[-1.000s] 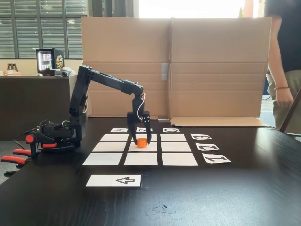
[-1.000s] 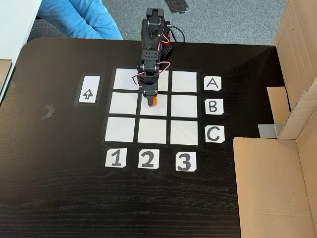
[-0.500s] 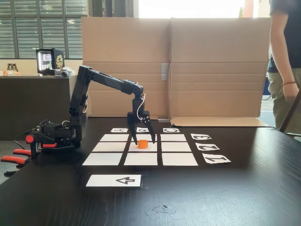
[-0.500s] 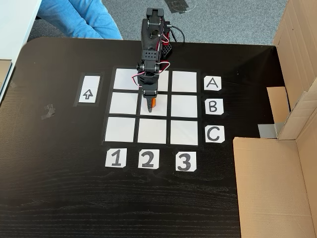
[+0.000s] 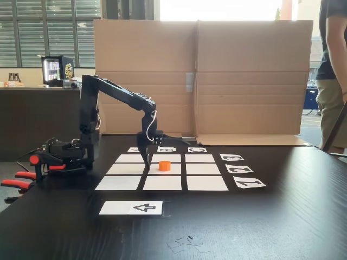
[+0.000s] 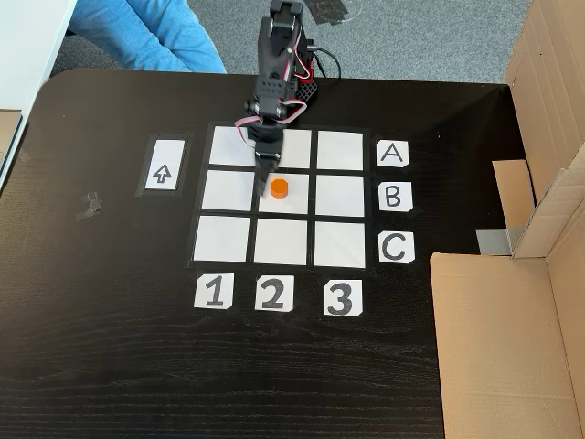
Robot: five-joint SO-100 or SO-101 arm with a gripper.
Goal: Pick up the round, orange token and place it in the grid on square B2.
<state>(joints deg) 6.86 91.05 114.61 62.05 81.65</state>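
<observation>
Token [image 6: 280,188] on square B2 [image 6: 291,203] of grid [image 6: 226,238], gripper [image 5: 147,158] open and empty just beside; next, probably only lifting clear without a knock.

The token [image 6: 280,188], a small bright orange faceted cylinder, stands upright and free on square B2 [image 6: 294,203], the centre white cell of the grid [image 6: 225,239]. It sits toward that cell's edge nearest row A, left of centre.
</observation>
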